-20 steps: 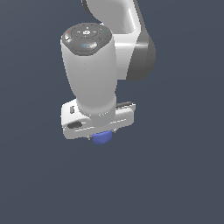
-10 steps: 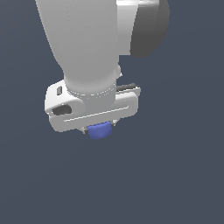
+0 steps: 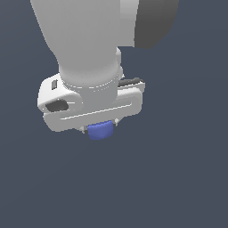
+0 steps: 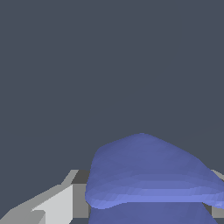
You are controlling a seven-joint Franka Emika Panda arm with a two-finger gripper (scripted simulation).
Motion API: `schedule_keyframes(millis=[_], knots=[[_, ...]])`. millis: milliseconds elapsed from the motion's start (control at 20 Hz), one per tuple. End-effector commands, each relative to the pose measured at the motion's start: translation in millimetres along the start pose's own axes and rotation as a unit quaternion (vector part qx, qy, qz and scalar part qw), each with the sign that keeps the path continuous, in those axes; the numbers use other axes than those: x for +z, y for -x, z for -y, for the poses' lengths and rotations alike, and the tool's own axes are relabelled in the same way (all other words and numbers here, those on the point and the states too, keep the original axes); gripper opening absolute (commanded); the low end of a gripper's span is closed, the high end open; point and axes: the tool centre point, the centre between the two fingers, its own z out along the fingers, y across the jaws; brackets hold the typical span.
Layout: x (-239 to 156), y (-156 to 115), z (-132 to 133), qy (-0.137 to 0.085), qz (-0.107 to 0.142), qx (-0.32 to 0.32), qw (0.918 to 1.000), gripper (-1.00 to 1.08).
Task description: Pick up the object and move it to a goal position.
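White arm pointing down, gripper (image 3: 99,126) clamped on a blue object (fingers mostly hidden)
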Motion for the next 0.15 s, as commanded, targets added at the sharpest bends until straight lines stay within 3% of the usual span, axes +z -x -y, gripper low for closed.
schedule_keyframes(millis=[0, 100], knots=[[-1.4, -0.5, -0.2, 0.0, 0.0, 0.0, 1.0, -1.0], [-1.5, -0.7, -0.3, 0.0, 0.0, 0.0, 1.0, -1.0]])
